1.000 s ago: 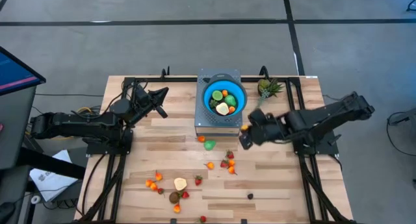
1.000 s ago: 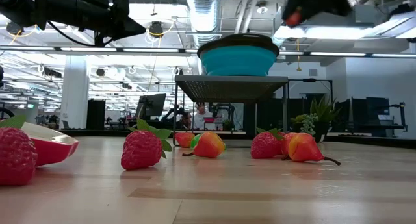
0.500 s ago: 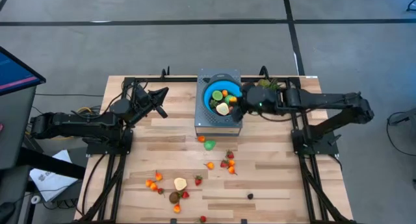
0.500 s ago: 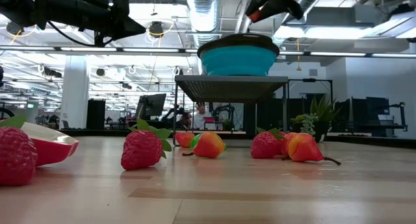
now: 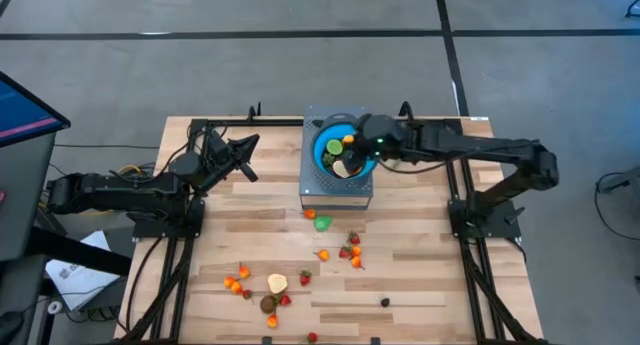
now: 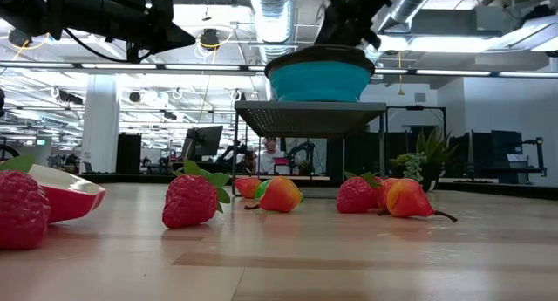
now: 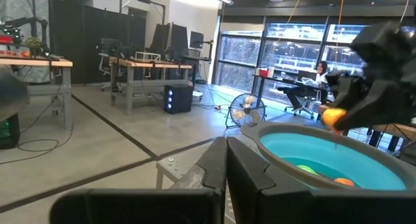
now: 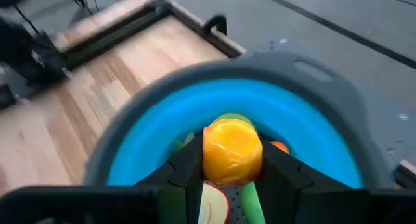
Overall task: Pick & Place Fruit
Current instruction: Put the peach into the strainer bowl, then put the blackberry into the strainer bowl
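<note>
While held above the blue bowl point(image 5: 344, 151) near the desk's far edge, right gripper point(image 8: 231, 162) clenching an orange fruit point(image 8: 232, 150) between its fingers, left gripper point(image 5: 244, 155) closed, waiting over the far left.

The table point(image 5: 420, 275) is pale butcher-block wood, its strips smooth with a soft satin sheen in the low view, and the toy strawberries point(image 6: 190, 201) on it look like matt moulded plastic with a pimpled, rough skin. The blue bowl point(image 6: 319, 79) seems smooth, ribbed soft plastic or silicone with a dull finish, and it sits on a grey stand point(image 6: 310, 116) whose underside looks like perforated metal mesh. The orange fruit point(image 8: 232, 150) in the right gripper point(image 8: 232, 178) is glossy smooth plastic, while the fingers point(image 8: 187, 169) beside it are matt black.
</note>
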{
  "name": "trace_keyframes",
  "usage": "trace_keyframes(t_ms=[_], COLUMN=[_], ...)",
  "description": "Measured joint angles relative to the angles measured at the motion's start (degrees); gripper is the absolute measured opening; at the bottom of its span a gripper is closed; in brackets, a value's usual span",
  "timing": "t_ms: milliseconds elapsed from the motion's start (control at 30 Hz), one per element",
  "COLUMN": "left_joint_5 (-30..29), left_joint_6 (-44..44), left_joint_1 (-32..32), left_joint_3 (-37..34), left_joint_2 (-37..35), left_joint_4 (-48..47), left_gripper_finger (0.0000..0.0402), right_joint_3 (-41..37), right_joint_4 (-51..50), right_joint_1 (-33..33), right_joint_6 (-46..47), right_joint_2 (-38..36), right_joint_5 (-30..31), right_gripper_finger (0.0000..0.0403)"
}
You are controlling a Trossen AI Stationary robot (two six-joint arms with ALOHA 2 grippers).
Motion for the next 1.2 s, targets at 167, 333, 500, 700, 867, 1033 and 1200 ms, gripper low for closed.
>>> trace_keyframes(t_ms=[167, 333, 500, 700, 867, 1033, 1200], left_joint_5=[0.0, 0.0, 0.0, 0.0, 0.0, -0.02, 0.02], left_joint_6=[0.0, 0.0, 0.0, 0.01, 0.02, 0.01, 0.0], left_joint_1=[0.0, 0.0, 0.0, 0.0, 0.0, 0.02, -0.09], left_joint_3=[0.0, 0.0, 0.0, 0.0, 0.0, 0.0, 0.0], left_joint_2=[-0.02, -0.02, -0.02, -0.01, -0.02, -0.02, 0.0], left_joint_4=[0.02, 0.0, 0.0, 0.0, -0.02, -0.04, -0.04], left_gripper_finger=[0.0002, 0.0002, 0.0002, 0.0002, 0.0002, 0.0002, 0.0002], right_joint_3=[0.02, 0.02, 0.02, 0.02, 0.79, 3.07, 3.67], right_joint_4=[0.06, 0.06, 0.08, 0.1, -1.21, -3.75, -5.44], right_joint_1=[-1.55, -3.35, -3.95, -3.9, -3.55, -1.66, 1.36], right_joint_6=[-0.83, -1.53, -1.53, -1.52, -1.38, -1.48, -1.49], right_joint_2=[1.85, 1.83, 1.81, 1.79, 0.5, -2.31, -5.86], right_joint_5=[-0.31, -1.79, -2.36, -2.57, -2.57, -2.63, -2.77], right_gripper_finger=[0.0107, 0.0115, 0.0153, 0.0216, 0.0231, 0.0203, 0.0159])
